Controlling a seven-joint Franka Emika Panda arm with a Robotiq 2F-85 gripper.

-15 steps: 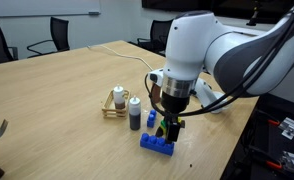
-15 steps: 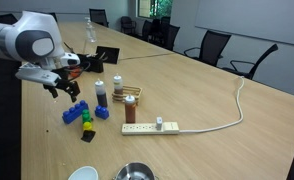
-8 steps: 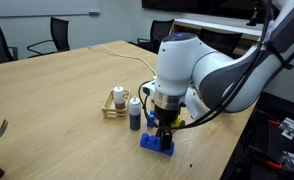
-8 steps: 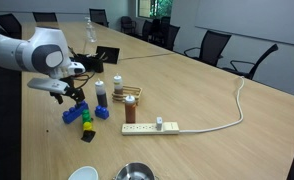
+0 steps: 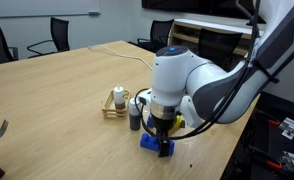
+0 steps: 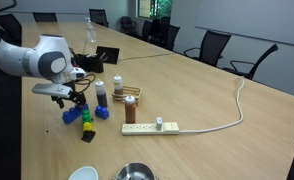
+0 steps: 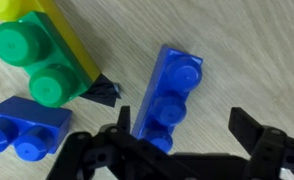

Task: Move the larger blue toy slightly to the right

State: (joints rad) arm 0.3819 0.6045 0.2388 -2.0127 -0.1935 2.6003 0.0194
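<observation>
Wrist view: claw [image 7: 180, 118] spread apart astride the larger blue toy [image 7: 174, 85]; green-and-yellow toy [image 7: 39, 52], small blue block [image 7: 25, 128] beside.

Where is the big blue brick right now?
In the wrist view, the big blue brick lies on the table inside the open gripper, beside the green-and-yellow toy.

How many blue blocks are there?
2. The long blue brick lies inside the open claw; the small blue block sits near the green-and-yellow toy. The arm might hide more.
</observation>
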